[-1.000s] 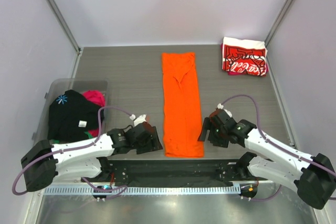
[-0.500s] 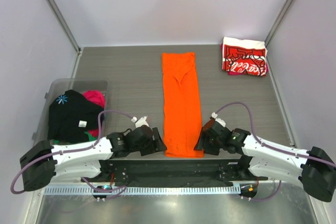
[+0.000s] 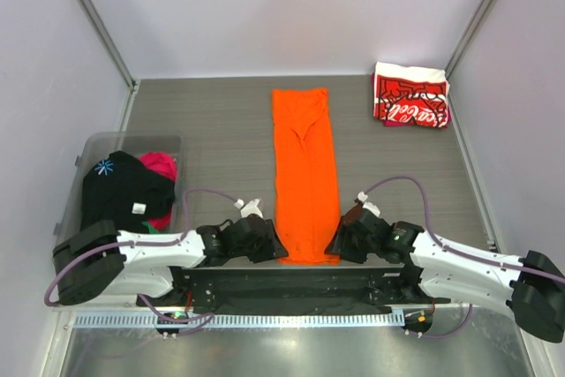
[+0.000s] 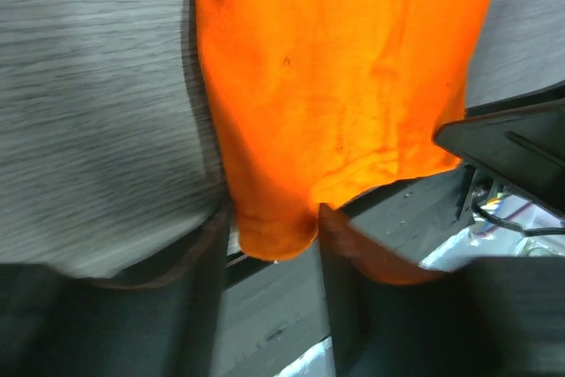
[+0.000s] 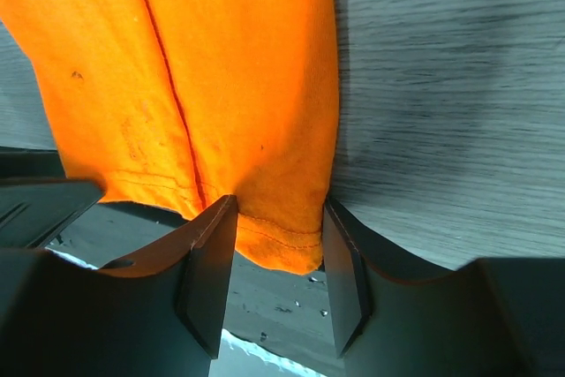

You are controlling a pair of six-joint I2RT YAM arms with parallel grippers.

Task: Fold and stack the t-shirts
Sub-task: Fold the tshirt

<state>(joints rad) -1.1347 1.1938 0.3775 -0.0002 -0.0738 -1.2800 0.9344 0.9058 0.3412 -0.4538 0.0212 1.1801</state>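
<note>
The orange t-shirt [image 3: 305, 165] lies folded into a long narrow strip down the middle of the table. My left gripper [image 3: 272, 245] is at its near left corner. In the left wrist view my left gripper [image 4: 274, 236] is open, with the hem corner of the orange t-shirt [image 4: 335, 86] between the fingers. My right gripper [image 3: 340, 240] is at the near right corner. In the right wrist view my right gripper [image 5: 278, 227] is open astride the hem of the orange t-shirt [image 5: 203, 68]. The red-and-white Coca-Cola t-shirt [image 3: 410, 96] lies folded at the far right.
A clear bin [image 3: 124, 140] at the left holds a black t-shirt [image 3: 119, 192] and a pink one [image 3: 159, 165], with a sliver of green beneath. The black base rail [image 3: 291, 284] runs just below the shirt's near edge. Walls close in the table on three sides.
Both grippers have moved inward to the near corners of the orange t-shirt and now straddle its hem. The shirt's near edge has shifted slightly.
</note>
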